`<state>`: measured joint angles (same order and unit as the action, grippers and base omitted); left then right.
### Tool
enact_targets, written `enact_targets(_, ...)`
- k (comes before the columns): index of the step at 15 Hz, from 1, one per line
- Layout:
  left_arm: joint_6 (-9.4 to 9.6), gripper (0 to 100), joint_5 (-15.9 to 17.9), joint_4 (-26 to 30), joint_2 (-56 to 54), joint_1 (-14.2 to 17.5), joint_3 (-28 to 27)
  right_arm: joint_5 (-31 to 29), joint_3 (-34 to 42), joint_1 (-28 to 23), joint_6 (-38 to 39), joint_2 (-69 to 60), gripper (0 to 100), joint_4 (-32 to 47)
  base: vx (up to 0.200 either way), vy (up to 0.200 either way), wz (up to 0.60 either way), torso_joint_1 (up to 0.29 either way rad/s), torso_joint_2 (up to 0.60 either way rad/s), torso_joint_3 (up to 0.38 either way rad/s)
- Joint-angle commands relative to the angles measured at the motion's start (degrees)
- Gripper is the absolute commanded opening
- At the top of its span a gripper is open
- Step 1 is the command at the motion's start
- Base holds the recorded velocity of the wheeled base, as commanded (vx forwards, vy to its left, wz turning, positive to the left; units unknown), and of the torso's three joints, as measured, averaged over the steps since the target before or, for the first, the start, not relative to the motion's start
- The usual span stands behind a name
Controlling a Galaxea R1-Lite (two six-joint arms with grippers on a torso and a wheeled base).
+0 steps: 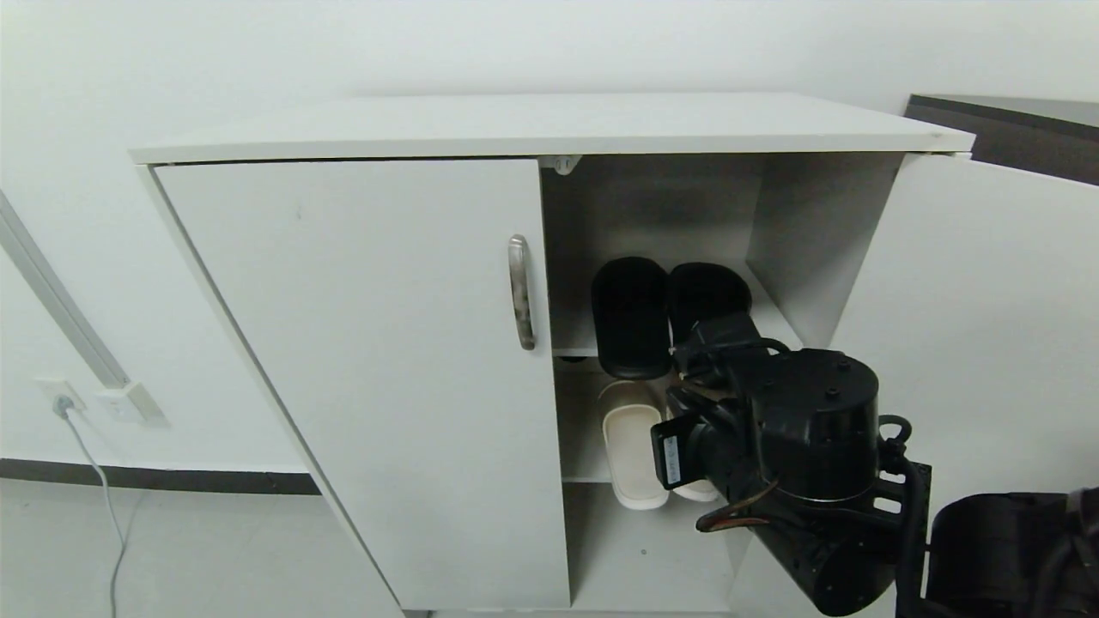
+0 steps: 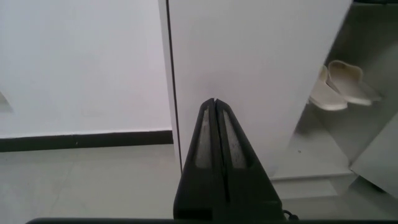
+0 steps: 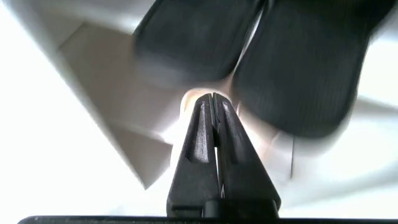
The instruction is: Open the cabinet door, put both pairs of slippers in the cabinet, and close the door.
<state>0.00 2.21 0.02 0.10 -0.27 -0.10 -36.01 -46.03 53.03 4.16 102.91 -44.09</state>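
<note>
— On the cabinet's (image 1: pixel 549 124) upper shelf, what lies there?
— The pair of black slippers (image 1: pixel 631 318), side by side, with their near ends jutting a little past the shelf edge. The pair of white slippers (image 1: pixel 634 446) sits on the shelf below and also overhangs its edge.
— And the right gripper (image 3: pixel 212 98)?
— Its two fingers are pressed together with nothing between them. The right arm (image 1: pixel 816 429) stands just before the open right half of the cabinet. The gripper points at the black slippers, whose ribbed dark surfaces lie close beyond the tips, with something pale right behind them. Whether the tips touch anything cannot be told.
— The doors?
— The right door (image 1: pixel 987 326) is swung wide open. The left door (image 1: pixel 361 360) is shut, its metal handle (image 1: pixel 520 292) upright near the inner edge.
— Where is the left gripper (image 2: pixel 214 102)?
— It faces the shut left door, fingers closed flat against each other and empty. The white slippers are well apart from its tips, inside the open compartment.
</note>
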Motion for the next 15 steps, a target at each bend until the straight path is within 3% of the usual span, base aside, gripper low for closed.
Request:
enact_targets(1,0.00,0,0.0,0.1,0.0,0.0,0.0,0.0,0.2,0.0,0.1,1.0,0,0.1,-0.200,0.000,0.00,0.002,0.00,0.002)
enact_targets(15,0.09,0,0.1,0.1,0.0,0.0,0.0,1.1,0.9,-1.0,0.0,1.2,0,-0.9,-0.200,0.000,0.00,0.002,0.00,0.003)
